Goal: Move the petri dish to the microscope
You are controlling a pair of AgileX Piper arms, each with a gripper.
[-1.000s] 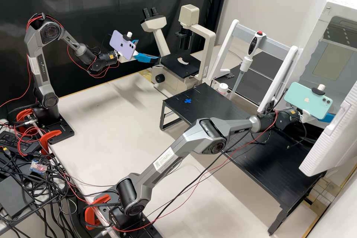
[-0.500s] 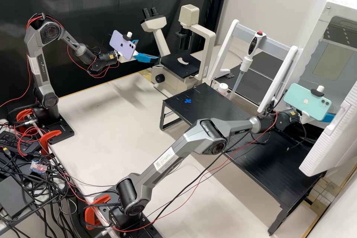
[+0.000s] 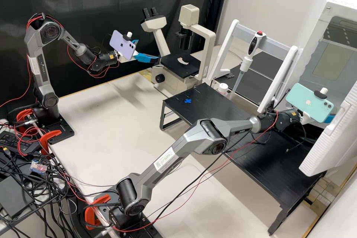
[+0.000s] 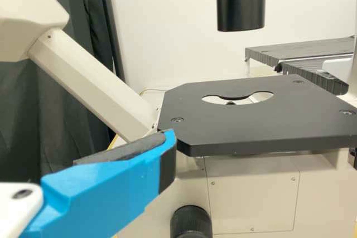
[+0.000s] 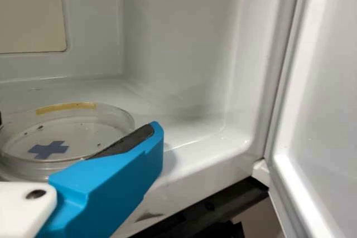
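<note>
The clear petri dish (image 5: 83, 137) lies on the floor of the white chamber, a yellow strip on its rim and a blue cross showing through it. In the high view my right gripper (image 3: 328, 119) is at the chamber's opening, mostly behind its phone. The right wrist view has this gripper (image 5: 77, 123) open, one finger beside the dish and overlapping its edge. My left gripper (image 3: 147, 50) stands open and empty left of the microscope (image 3: 180, 65). In the left wrist view, a finger of my left gripper (image 4: 120, 179) is before the microscope's black stage (image 4: 234, 129).
The white chamber's open door (image 3: 329, 137) stands beside the right gripper. A black raised shelf (image 3: 219, 106) with a blue cross mark spans the bench. Behind it are a pipette (image 3: 245, 63) on a white stand and a small white-capped bottle (image 3: 222, 88).
My right gripper and its phone have shifted slightly rightward in the high view, at the chamber's opening. The left arm has kept still.
</note>
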